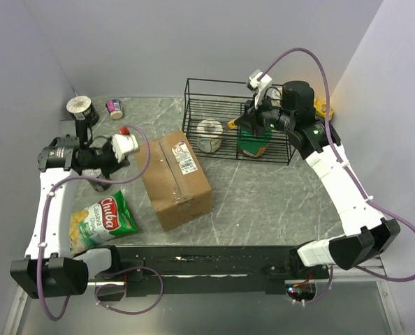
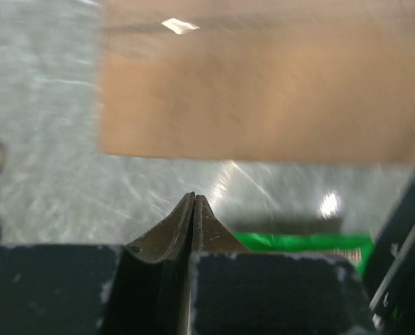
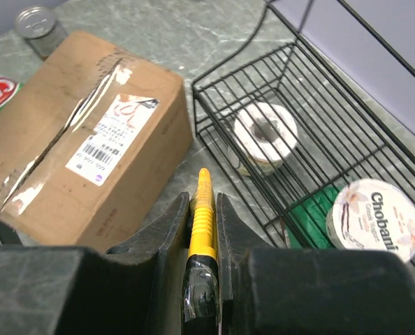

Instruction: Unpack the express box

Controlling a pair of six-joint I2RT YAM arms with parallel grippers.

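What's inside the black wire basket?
Inside the black wire basket: a white roll with a centre hole, and a round white Chobani yogurt cup overlapping a green package. The cup covers part of that package, so what it is cannot be told.

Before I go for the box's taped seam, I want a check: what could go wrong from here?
1. The left gripper is shut beside the express box, not holding it, so the box may slide when pushed.
2. The yellow tool clamped in the right gripper sits close to the wire basket and could snag a wire.
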